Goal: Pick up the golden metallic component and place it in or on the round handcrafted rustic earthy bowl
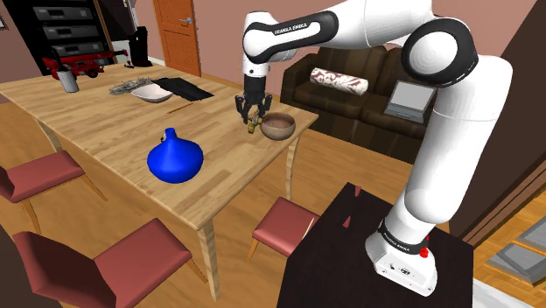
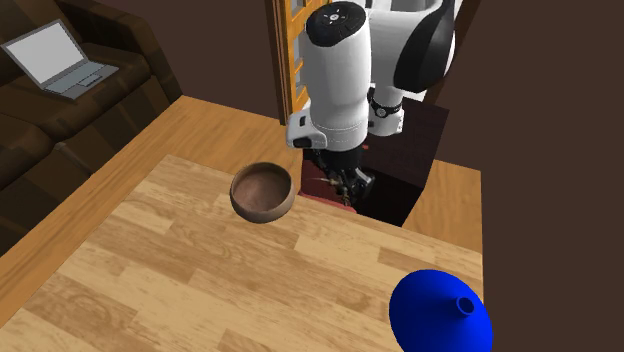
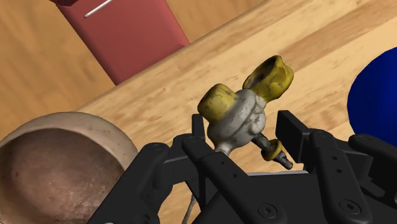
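Hard to see: In the shoulder view the gold-and-grey metal valve fitting (image 1: 252, 129) is a tiny yellowish speck under the fingertips, and its shape is unreadable. In the second exterior view the arm's white wrist covers much of the hand, and the fitting cannot be picked out there. In the wrist view the bowl and the vase are both cut off by the frame edges, and the hand's black body covers part of the bowl's rim.

Hand: The black two-finger hand (image 1: 252, 112) (image 2: 347, 188) (image 3: 243, 127) points down at the table's corner. Its fingers stand partly apart and clasp the fitting (image 3: 238, 118). One finger (image 3: 198, 137) presses the grey body and the other (image 3: 292, 130) meets the small gold-tipped stem.

Fitting: It sits between the fingers, low over the light wooden table (image 1: 114, 140) (image 2: 200, 280) (image 3: 331, 57), just beside the bowl and not in it. I cannot tell whether it clears the table top.

Bowl: The round brown rustic bowl (image 1: 278, 125) (image 2: 263, 192) (image 3: 57, 165) stands upright near the table's corner.

Counts: There is one fitting, one brown bowl, one white bowl and one glossy blue narrow-necked vase (image 1: 175, 157) (image 2: 440, 312) (image 3: 375, 95), all on or over one table. Three red-cushioned chairs (image 1: 284, 226) stand around the table. Behind it is one brown sofa (image 1: 367, 66) with one open laptop (image 1: 409, 98) (image 2: 60, 55) on it.
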Controlling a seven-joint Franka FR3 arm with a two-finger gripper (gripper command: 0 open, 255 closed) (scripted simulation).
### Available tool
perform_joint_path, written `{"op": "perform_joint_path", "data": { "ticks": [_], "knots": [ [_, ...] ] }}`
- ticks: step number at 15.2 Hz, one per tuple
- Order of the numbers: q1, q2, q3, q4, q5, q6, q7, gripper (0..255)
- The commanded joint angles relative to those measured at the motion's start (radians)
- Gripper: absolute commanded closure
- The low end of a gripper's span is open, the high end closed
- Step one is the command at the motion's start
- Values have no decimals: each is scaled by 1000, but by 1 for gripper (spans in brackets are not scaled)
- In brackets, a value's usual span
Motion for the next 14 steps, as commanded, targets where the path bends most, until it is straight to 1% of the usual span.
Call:
{"op": "perform_joint_path", "data": {
  "ticks": [1, 8, 14],
  "knots": [
    [-1, -4, 0, 10, 0, -14, 0, 255],
    [-91, 30, -64, 54, -1, -39, -151, 255],
    [-168, 95, -113, 142, -1, -73, -275, 255]
  ]
}}
